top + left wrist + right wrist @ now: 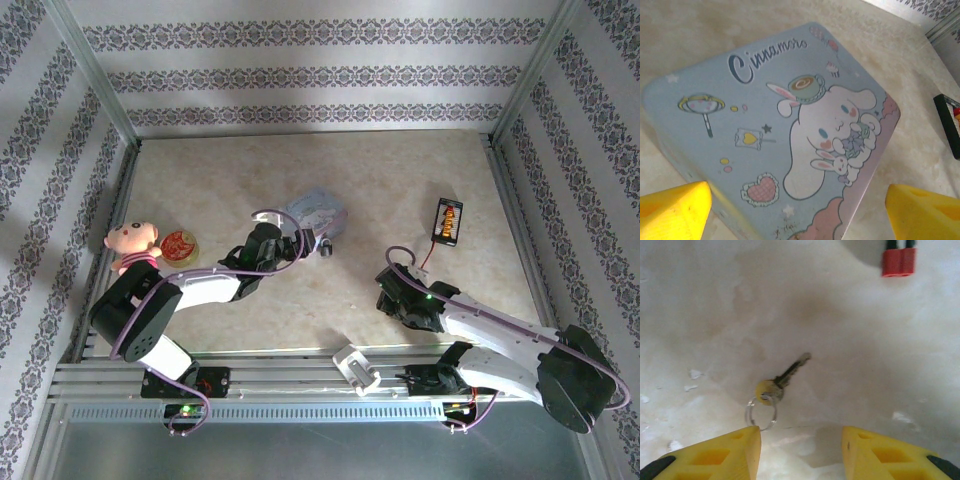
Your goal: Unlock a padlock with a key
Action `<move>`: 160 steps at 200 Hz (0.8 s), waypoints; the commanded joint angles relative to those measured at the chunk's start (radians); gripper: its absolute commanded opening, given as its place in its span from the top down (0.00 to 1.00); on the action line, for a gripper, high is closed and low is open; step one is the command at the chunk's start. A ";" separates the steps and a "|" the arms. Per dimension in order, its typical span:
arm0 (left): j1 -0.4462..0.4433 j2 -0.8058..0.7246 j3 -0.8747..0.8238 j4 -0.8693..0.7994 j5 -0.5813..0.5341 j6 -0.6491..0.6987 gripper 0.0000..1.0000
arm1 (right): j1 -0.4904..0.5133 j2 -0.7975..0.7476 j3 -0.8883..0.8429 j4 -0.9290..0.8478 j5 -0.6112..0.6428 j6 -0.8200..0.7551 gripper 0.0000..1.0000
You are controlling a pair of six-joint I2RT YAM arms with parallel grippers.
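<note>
Right wrist: I see the key [788, 373] on the surface [865, 340], right claw [800, 434] open just beside it; left claw [797, 192] open.

"Cinnamoro" on the blue tin [775, 130]

One padlock [326, 248], one key [790, 372] on one ring [760, 413], one blue tin [790, 125], one pink doll [131, 243], one round red disc [180, 245], one black battery holder [447, 221], one white boxy piece [357, 367].
</note>
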 commanded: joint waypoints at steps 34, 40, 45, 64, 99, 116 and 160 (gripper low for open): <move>0.036 0.060 0.069 0.062 -0.009 0.060 0.11 | 0.034 0.083 0.013 0.072 -0.005 0.026 0.59; 0.036 0.061 0.072 0.063 -0.005 0.060 0.11 | 0.034 0.094 0.023 0.074 -0.001 0.020 0.60; 0.036 0.060 0.071 0.065 -0.002 0.062 0.11 | 0.034 0.104 0.031 0.074 0.003 0.015 0.60; 0.036 0.048 0.068 0.060 -0.002 0.065 0.10 | 0.034 0.141 0.055 0.079 0.018 0.004 0.62; 0.035 0.006 0.042 0.046 -0.022 0.071 0.09 | 0.032 0.211 0.089 0.094 0.029 -0.013 0.67; 0.036 -0.014 0.034 0.034 -0.027 0.074 0.09 | 0.032 0.240 0.107 0.095 0.025 -0.022 0.70; 0.036 -0.049 0.026 0.018 -0.037 0.085 0.09 | 0.032 0.259 0.115 0.065 0.033 -0.007 0.72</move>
